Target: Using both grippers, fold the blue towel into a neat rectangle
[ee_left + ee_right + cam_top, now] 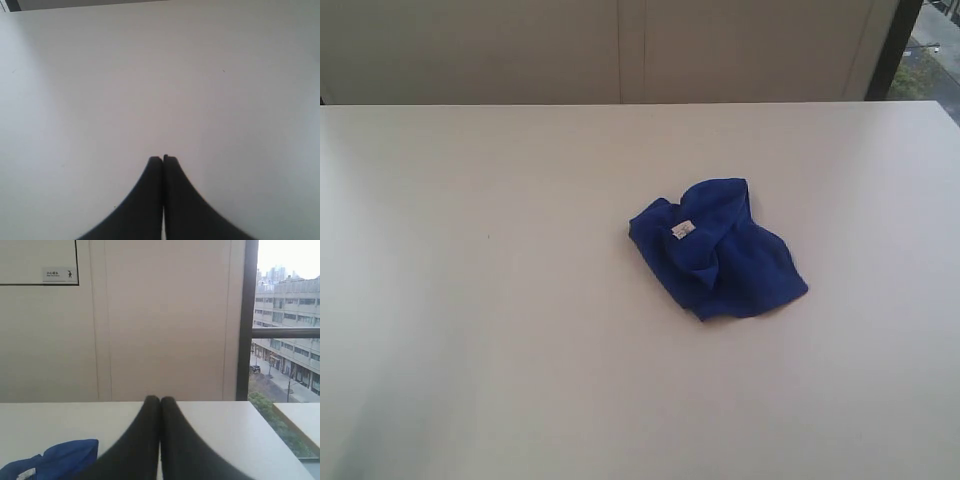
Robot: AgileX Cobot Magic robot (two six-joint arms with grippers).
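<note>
The blue towel (718,250) lies crumpled in a heap on the white table (500,300), right of centre in the exterior view, its small white tag (682,231) facing up. Neither arm shows in that view. In the left wrist view my left gripper (163,159) is shut, empty, above bare tabletop with no towel in sight. The right wrist view shows my right gripper (160,399) shut and empty too; part of the blue towel (55,460) with its tag (27,474) sits beside and apart from its fingers.
A beige panelled wall (620,50) runs behind the table's far edge (620,103). A dark window frame (246,320) with buildings outside stands past the table's right end. The table's corner (272,440) lies well beyond the right gripper.
</note>
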